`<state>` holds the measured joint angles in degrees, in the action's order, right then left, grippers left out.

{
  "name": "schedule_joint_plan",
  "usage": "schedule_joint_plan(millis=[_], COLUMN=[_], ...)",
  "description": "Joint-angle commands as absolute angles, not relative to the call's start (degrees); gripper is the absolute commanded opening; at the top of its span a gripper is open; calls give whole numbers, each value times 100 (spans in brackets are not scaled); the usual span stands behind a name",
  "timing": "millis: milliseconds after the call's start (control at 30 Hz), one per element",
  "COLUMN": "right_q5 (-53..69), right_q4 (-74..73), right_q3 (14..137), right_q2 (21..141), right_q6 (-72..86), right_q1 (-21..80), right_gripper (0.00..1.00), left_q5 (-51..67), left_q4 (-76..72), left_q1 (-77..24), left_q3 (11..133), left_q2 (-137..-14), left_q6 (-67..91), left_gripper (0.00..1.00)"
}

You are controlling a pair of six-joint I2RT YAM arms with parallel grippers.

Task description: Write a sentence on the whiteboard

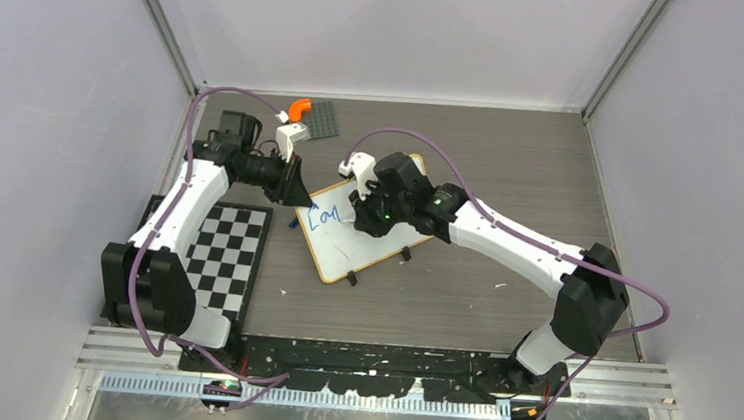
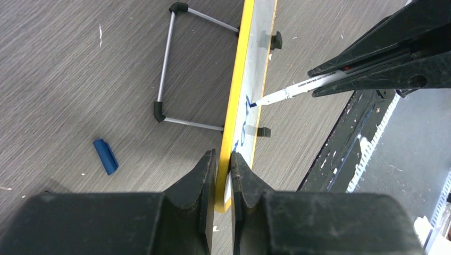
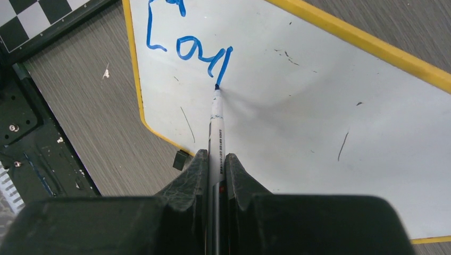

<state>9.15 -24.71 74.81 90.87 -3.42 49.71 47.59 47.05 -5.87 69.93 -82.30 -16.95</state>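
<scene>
Whiteboard (image 1: 364, 255) sits askew near the middle of the bench (image 1: 511, 171), just right of the checkerboard mat (image 1: 229, 249), between our two arms. Our left claw (image 2: 223, 156) is clamped on its yellow edge, one finger on each face, steadying it. Our right claw (image 3: 215, 156) is closed tight around the marker (image 3: 216, 119), whose tip touches the white surface at the foot of a slanted blue stroke.

Of the sentence (image 3: 186, 50) we see only a beginning: a few blue letters near the corner by the left claw, reading something like "Cou" or "Lou". The first letter runs off the close view and is tiny from above, so we cannot say which. Most of the whiteboard is bare apart from a few faint dark specks.

We judge the task to be in its early part: the first word is unfinished, and the other words are not yet written. A blue cap (image 2: 105, 156) lies loose on the bench beside the board.
</scene>
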Motion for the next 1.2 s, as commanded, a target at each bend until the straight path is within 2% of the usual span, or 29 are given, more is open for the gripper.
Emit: schedule_joint_plan(millis=[0,533,767,967,1167], right_q5=[767,487,482,1003,757], right_q4=[-2380,-2296,-2331,-2548,-2529], right_q3=[7529,7967,7911,7825,7793], right_q2=[8973,9067,8979,8733,8804], right_q6=[-448,-422,-395,-387,-428], right_q1=[5017,4887,4797,4790,4784], right_gripper=[0,0,0,0,0], left_q5=[4674,4634,4623,4658,4658], left_q4=[4730,4742,4761,4767,4777], left_q1=[-615,-615,-615,-615,-617], left_q3=[7163,7167,7163,7177,7171], left_q2=[-8245,-8203,-8200,-8191,-8196], left_q6=[-1770,-1761,-1766,-1752,-1755], left_gripper=[0,0,0,0,0])
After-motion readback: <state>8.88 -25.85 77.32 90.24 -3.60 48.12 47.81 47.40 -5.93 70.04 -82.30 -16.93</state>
